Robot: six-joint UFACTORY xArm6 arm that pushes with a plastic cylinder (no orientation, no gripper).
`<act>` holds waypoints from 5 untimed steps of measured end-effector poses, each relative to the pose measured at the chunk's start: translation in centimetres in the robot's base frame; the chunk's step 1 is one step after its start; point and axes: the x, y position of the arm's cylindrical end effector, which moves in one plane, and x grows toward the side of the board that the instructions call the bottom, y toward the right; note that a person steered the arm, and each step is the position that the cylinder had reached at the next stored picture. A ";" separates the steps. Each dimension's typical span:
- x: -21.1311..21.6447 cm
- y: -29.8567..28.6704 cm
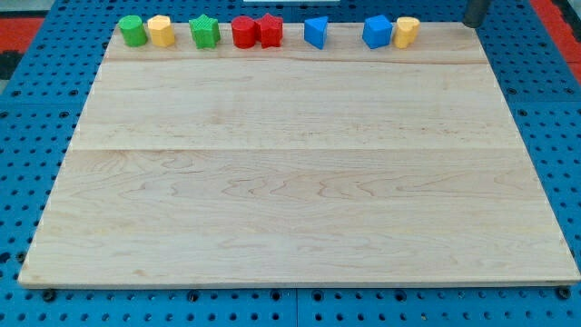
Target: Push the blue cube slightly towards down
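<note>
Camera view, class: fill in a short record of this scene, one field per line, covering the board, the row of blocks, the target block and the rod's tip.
board: wooden board on a blue pegboard
blocks: eight, all in one row along the view's top edge
order from the view's left: green block, yellow block, green star, red block, red star, blue block, blue cube, yellow block
target: blue cube, touching the yellow block on its right
my tip: at the view's top right, apart from all blocks

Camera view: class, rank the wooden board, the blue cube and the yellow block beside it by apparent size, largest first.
1. Wooden board, by far the largest.
2. Blue cube.
3. Yellow block, only slightly smaller than the cube it touches, so that ranking is unsure.
</note>
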 end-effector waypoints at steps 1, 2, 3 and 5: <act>0.1 -4.0; 0.0 -13.7; 0.0 -17.0; 4.1 -17.8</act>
